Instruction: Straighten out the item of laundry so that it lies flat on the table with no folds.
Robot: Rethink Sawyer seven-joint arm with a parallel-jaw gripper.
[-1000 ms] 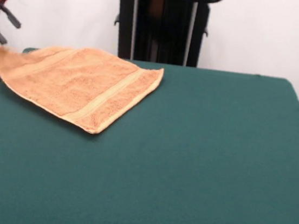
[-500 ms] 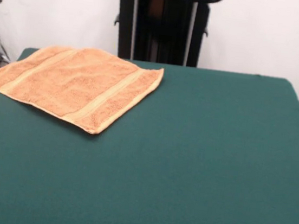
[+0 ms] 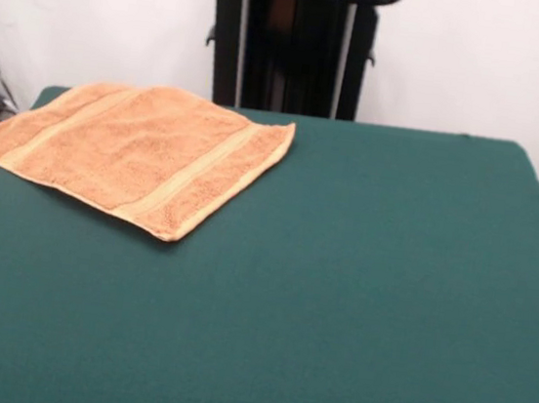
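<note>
Towel [image 3: 133, 153], square orange terry, lies flat on green felt table [image 3: 337, 289]; gripper tip at top left edge.

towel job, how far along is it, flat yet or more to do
Done, by the look of it: the orange terry hand towel lies spread open with no fold showing, stripe bands running straight. In hand: nothing; only a dark tip of the arm shows at the top left edge, away from the cloth. Left: perhaps one thing, since its left corner reaches just past the edge of the green table.
</note>
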